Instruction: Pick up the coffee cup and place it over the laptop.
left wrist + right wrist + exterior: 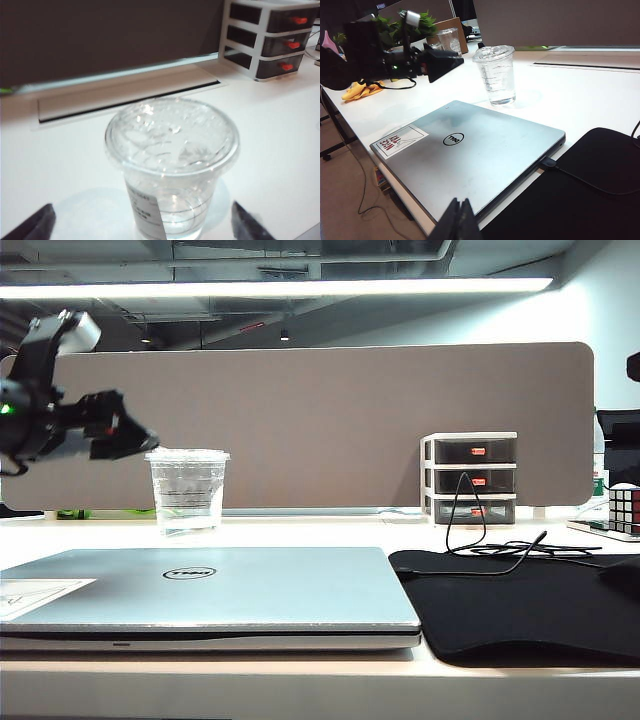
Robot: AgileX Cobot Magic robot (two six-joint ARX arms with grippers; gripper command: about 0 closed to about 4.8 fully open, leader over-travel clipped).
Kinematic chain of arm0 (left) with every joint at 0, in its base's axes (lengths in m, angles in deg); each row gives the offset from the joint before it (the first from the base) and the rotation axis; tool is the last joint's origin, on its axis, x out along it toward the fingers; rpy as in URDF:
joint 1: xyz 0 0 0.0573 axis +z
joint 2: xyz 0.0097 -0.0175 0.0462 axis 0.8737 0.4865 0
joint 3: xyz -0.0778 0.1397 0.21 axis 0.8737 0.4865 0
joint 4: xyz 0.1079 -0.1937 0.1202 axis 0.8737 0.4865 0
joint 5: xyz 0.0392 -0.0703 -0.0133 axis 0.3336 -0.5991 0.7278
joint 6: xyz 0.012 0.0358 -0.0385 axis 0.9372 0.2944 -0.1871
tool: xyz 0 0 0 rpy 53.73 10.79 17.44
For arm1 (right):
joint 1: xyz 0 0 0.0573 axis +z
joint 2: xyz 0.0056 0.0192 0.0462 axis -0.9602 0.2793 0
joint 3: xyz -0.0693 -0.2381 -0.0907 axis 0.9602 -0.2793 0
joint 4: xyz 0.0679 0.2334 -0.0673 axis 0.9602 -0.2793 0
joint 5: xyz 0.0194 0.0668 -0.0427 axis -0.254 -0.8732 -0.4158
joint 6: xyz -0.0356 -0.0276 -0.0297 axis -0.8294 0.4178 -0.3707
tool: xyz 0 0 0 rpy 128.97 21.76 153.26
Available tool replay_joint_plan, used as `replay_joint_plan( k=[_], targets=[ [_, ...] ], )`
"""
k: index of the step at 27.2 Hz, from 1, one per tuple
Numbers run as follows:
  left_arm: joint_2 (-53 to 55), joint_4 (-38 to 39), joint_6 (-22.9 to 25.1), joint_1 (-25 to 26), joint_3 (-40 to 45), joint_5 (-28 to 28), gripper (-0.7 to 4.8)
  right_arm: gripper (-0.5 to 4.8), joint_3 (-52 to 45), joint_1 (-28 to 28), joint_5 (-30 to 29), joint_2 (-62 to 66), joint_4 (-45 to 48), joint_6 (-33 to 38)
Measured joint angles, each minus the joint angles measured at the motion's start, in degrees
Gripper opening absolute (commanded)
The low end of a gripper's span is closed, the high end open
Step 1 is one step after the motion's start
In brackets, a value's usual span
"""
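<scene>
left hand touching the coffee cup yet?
Apart. The right wrist view shows bare table between the left hand and the coffee cup; in the left wrist view its open fingers flank the cup without contact.

A grey partition panel [330,420] is seen across the middle of the frame behind the white desk [300,530]. A ceiling light strip [280,286] is placed along the top.
</scene>
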Motion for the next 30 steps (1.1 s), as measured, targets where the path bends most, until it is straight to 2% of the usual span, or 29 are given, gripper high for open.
replay_joint_plan(
  k=[4, 6, 10, 17, 25, 30],
  targets=[
    [5.01, -0.11, -1.66, 2.51, -2.62, -6.58, 4.79, -0.06, 0.0, 0.0, 0.0, 0.0, -0.02, 0.02],
    [9.35, -0.09, -0.92, 4.15, -3.91, -11.26, 4.79, -0.06, 0.0, 0.0, 0.0, 0.0, 0.0, 0.02],
    [13.94, -0.39, 0.31, 5.35, -6.82, -16.66, 4.79, -0.06, 0.0, 0.0, 0.0, 0.0, 0.0, 0.0],
    [21.55, -0.52, 2.73, 5.7, -13.68, -22.14, 4.79, -0.06, 0.0, -0.02, 0.02, 0.0, 0.0, -0.02],
    [25.38, -0.26, 3.19, 5.68, -19.76, -26.03, 4.79, -0.06, 0.0, -0.02, 0.02, 0.0, -0.02, -0.04],
    [26.4, 3.17, 4.52, 5.25, -23.54, -28.7, 4.79, -0.06, 0.0, -0.02, 0.02, 0.0, -0.02, -0.09]
  ],
)
